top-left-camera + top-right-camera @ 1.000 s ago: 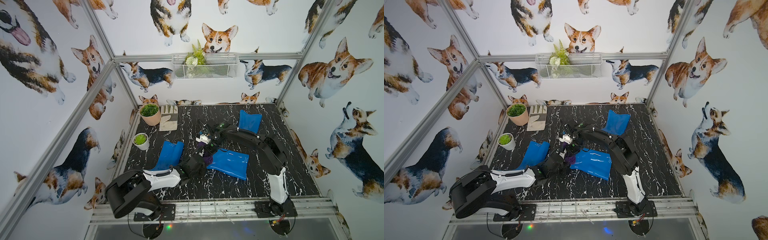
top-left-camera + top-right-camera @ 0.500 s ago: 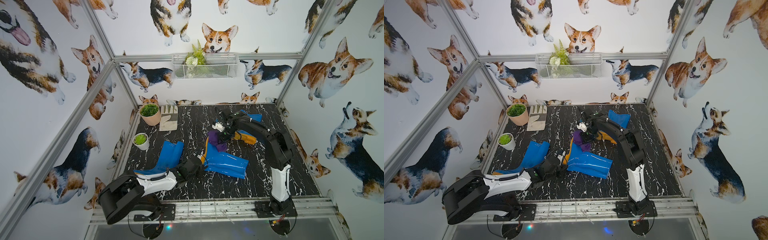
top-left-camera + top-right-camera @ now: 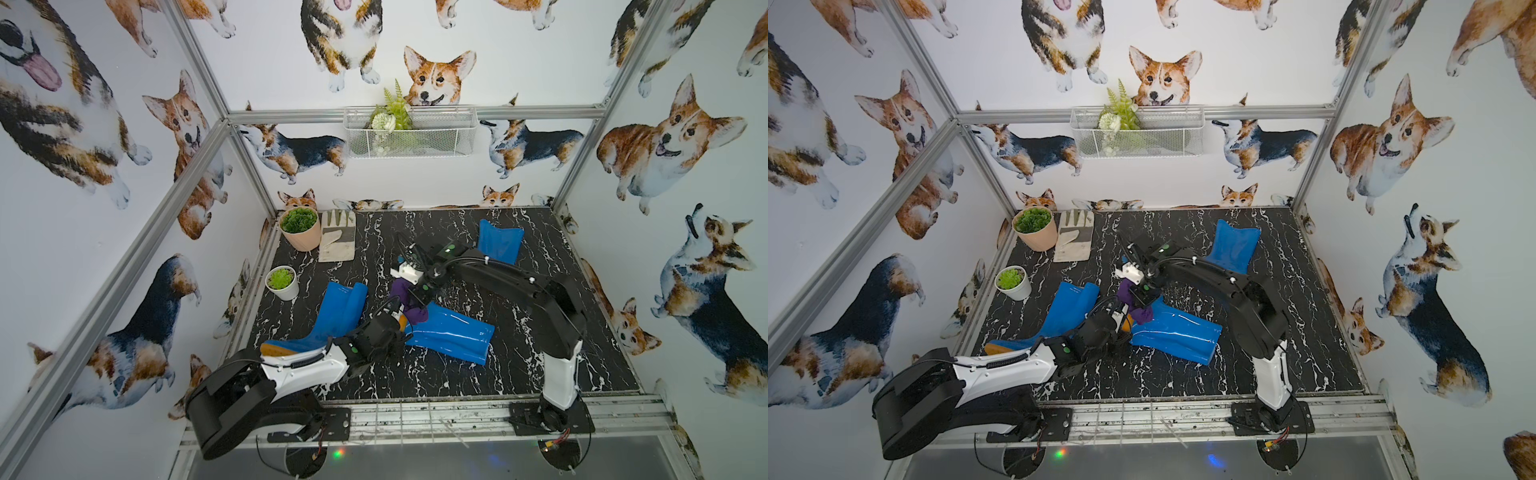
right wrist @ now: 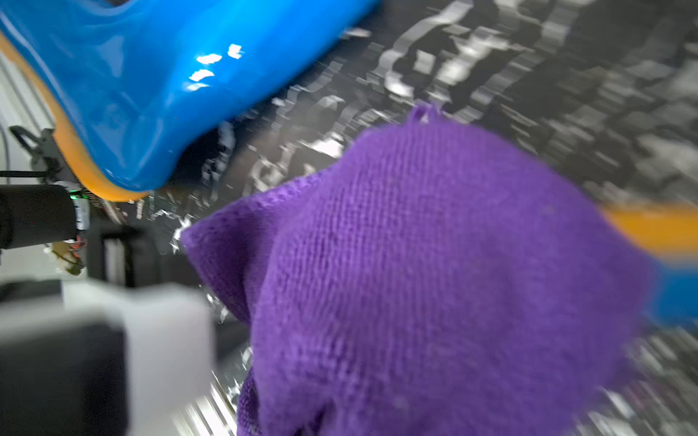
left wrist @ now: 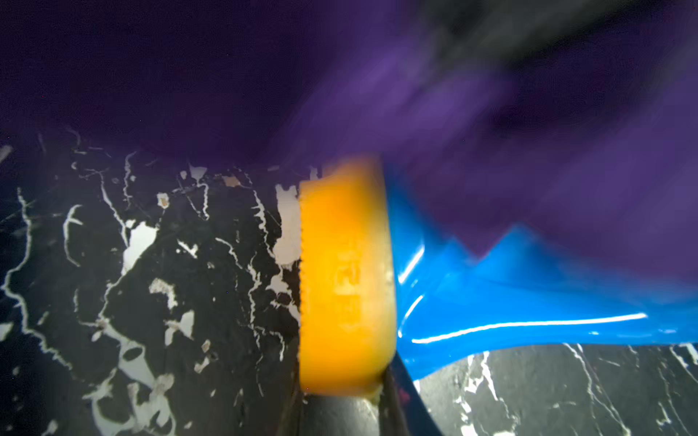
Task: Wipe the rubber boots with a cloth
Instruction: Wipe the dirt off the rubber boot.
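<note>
- Black marbled tabletop, centre: right gripper clamps the purple cloth, which hangs beneath it over the middle boot.
- Left wrist view alone shows the toothed edge of its orange sole; whether the left gripper is open cannot be told.

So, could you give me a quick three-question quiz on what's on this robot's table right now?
1. How many blue boots are on the table?
2. True or false: the purple cloth hangs from the right hand.
3. What lies beside the larger plant pot? A) work glove B) sponge C) brush

Key: 1. three; 2. true; 3. A
</note>
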